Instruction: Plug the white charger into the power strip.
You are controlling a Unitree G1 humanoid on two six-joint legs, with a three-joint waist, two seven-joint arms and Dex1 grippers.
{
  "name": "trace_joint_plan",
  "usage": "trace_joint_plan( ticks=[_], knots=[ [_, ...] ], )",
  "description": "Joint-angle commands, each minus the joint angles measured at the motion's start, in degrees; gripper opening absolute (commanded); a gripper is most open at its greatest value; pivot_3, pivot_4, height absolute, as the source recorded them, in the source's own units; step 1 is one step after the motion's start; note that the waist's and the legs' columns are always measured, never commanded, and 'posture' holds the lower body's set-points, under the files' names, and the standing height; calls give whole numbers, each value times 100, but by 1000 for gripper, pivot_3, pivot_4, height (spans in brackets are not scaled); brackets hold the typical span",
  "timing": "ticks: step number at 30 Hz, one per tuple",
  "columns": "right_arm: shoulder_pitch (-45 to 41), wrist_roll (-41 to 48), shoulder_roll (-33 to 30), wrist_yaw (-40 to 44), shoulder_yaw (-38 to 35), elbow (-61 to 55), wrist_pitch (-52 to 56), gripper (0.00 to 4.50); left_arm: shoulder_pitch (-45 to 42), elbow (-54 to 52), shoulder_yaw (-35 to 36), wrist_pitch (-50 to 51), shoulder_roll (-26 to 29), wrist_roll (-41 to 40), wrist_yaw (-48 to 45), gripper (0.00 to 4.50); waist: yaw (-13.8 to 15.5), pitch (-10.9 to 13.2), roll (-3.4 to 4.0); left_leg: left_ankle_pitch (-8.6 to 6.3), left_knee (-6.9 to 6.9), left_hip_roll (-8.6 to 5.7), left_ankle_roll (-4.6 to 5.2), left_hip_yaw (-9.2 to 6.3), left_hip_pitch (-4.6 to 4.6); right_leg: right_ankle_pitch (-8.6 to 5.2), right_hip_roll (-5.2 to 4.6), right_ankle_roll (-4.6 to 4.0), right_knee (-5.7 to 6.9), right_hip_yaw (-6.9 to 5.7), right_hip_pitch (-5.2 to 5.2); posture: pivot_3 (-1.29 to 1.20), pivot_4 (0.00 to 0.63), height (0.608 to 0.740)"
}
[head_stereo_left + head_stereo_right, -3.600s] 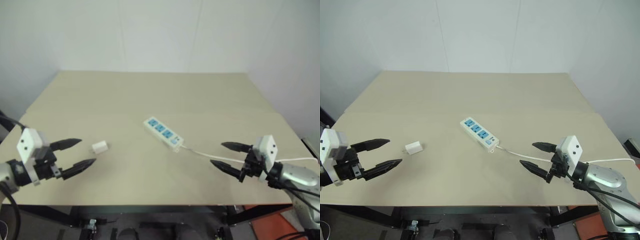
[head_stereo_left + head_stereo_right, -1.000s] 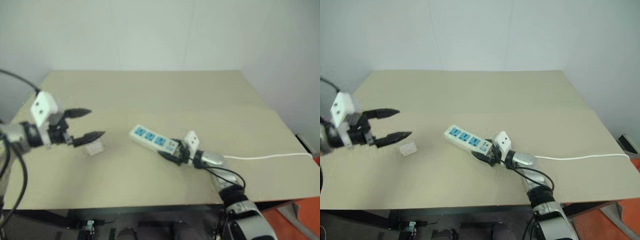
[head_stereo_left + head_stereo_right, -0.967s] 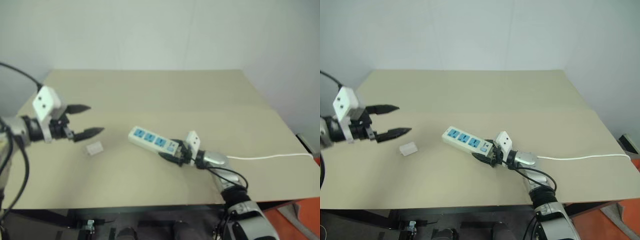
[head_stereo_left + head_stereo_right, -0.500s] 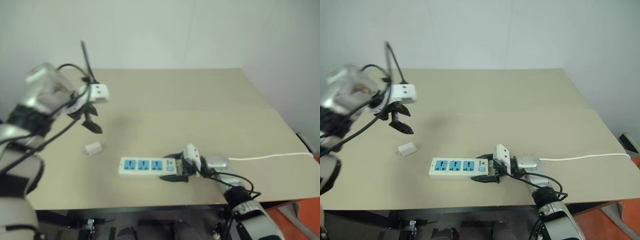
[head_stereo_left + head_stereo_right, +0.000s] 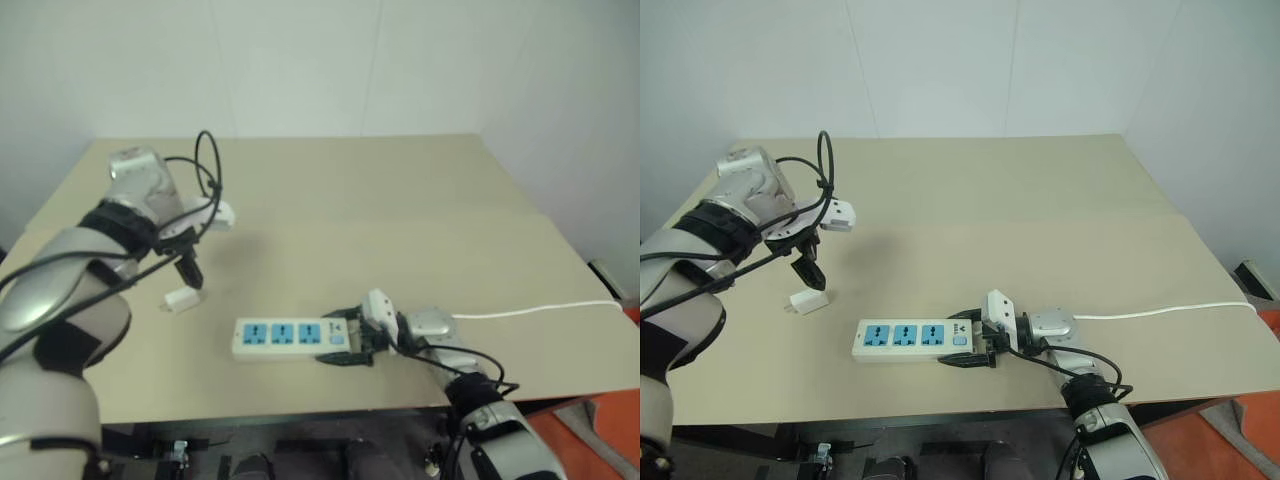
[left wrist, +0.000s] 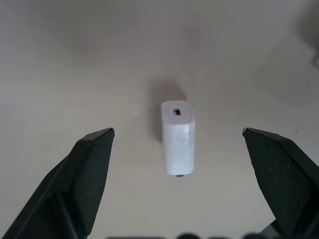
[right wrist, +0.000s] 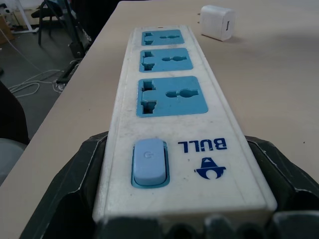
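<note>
A: What worries you most from here?

B: The pick itself. The white charger (image 6: 178, 138) lies flat on its side on the table (image 5: 400, 200), so the left gripper (image 6: 178, 144) has little height to bite on. If its fingers close too high, I'd expect the small smooth box to squirt out or roll. If they close off-centre, it may twist, and then the prongs would point the wrong way for plugging.

A: Where does it sit relative to that gripper?

B: Straight below it, between the two fingertips and about midway, with clear table on either side. The gripper points down and stands wide apart, holding nothing. The charger's long side runs across the line between the fingers, so they'd meet its broad flanks, which looks favourable.

A: And the other side?

B: The right gripper (image 5: 975, 350) is clamped on the switch end of the power strip (image 5: 908, 339), one finger on each long edge. The strip stretches away from it toward the charger, which lies just beyond the far end.

A: Any risk there?

B: Its hold is only at one end. Pressing a plug into the farthest socket could tip or swing the strip. The thin cord (image 5: 540, 309) trailing behind could also tug it.
</note>
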Motion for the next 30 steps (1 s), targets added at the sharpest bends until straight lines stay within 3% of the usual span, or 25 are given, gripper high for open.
trace_joint_plan(
  ticks=[1, 6, 14, 24, 27, 30],
  knots=[
    [33, 34, 44, -19, 55, -197, 44, 3424, 34, -103, -90, 152, 137, -114, -21, 4500, 3, 0, 0, 0, 1, 0, 0, 0, 0, 0, 0, 0, 1, 0, 0, 0, 150, 740],
    [33, 48, 68, -52, 68, -226, 71, 3424, 412, -224, -30, 240, 139, -25, -21, 4500, 1, 0, 0, 0, 2, 0, 0, 0, 4, 0, 0, 0, 6, 1, 1, 0, 150, 740],
    [86, 83, 73, -123, 62, -335, 152, 3424, 900, 40, 626, -143, -199, 465, 407, 4500, 35, 0, 0, 1, 9, 0, 0, -2, 3, 1, 1, -2, 10, 0, 1, 0, 150, 740],
    [138, 96, 77, -171, 49, -431, 224, 3424, 947, 475, 1209, -569, -508, 851, 817, 4500, 47, 0, 0, 1, 8, 0, 0, -2, 4, 2, 1, -3, 11, 0, 2, 0, 150, 740],
    [150, 95, 75, -191, 44, -446, 237, 3424, 990, 457, 1310, -647, -516, 907, 688, 3875, 47, 0, 0, 1, 8, 0, 0, -2, 4, 2, 1, -4, 11, 0, 2, 0, 150, 740],
    [153, 95, 72, -204, 43, -457, 245, 3424, 1041, 370, 1374, -692, -487, 995, 586, 2950, 47, -1, 0, 1, 8, 0, 0, -2, 5, 2, 1, -4, 11, 0, 3, 0, 150, 740]
  ],
)
